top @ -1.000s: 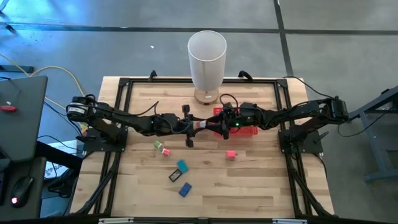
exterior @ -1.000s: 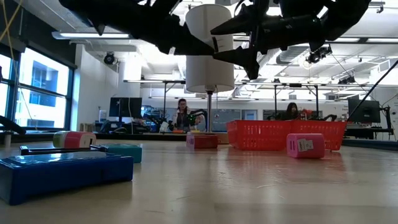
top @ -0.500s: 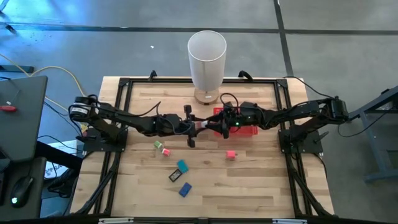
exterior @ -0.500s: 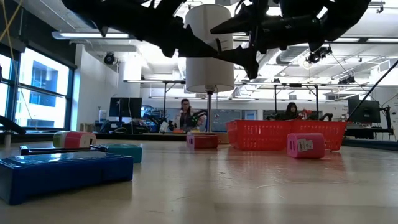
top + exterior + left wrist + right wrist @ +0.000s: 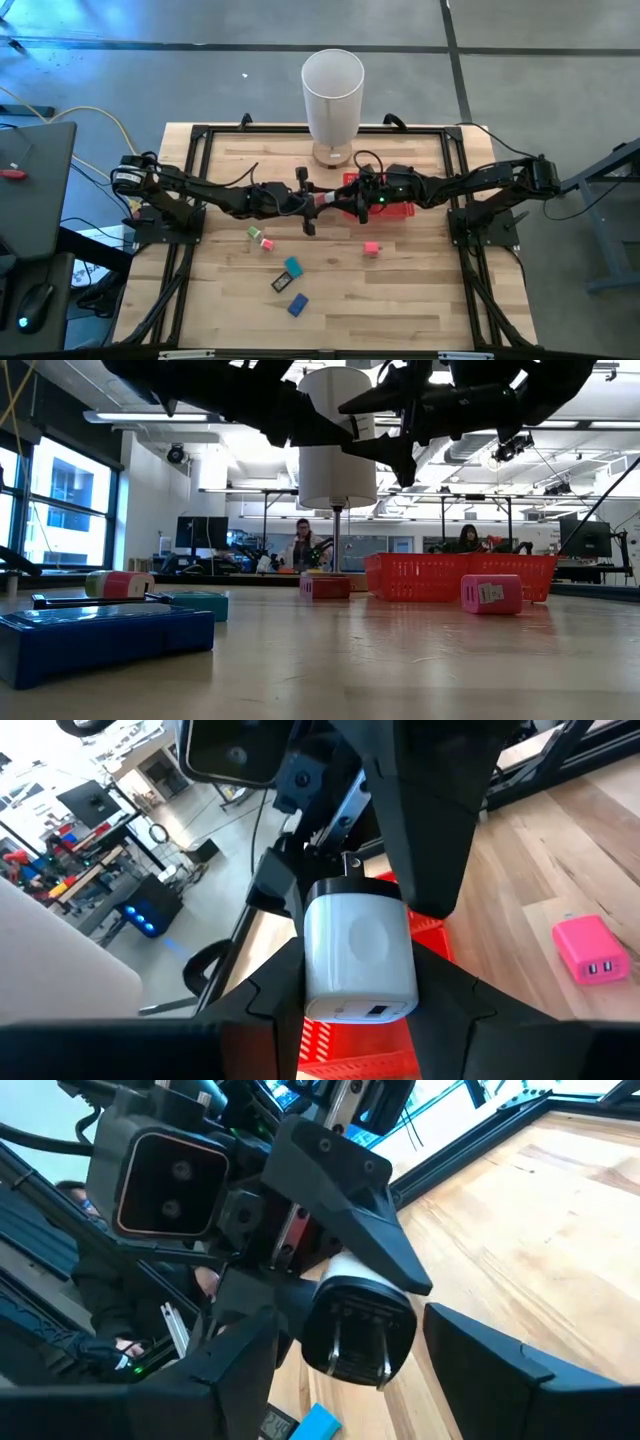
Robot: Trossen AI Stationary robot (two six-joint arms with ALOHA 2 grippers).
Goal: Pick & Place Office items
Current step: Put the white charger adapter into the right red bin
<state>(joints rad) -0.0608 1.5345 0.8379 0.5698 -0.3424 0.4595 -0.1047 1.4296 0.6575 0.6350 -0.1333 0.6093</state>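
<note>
A white plug-in charger (image 5: 360,955) with a dark pronged face (image 5: 355,1330) hangs over the table's middle, above the left end of the red mesh tray (image 5: 395,208). My left gripper (image 5: 360,992) is shut on it. My right gripper (image 5: 350,1335) faces it from the table's right. It is open, with its fingers on either side of the pronged end, and a gap shows beside one of them. Small office items lie on the wood: a pink one (image 5: 371,248), a teal one (image 5: 292,267), a blue one (image 5: 298,304) and two tiny ones (image 5: 260,238). My left gripper pinches the charger's white body (image 5: 322,988) between its two fingers, at the end away from the prongs. The fingers (image 5: 270,1005) come level from the table's left. The charger is lifted clear of the table, with its prongs pointing toward the table's right.
A tall white cylinder (image 5: 332,100) stands at the far middle, just behind the two grippers. The red mesh tray (image 5: 460,575) sits right of centre. A black frame (image 5: 200,140) rims the table. The near half holds only the scattered small items.
</note>
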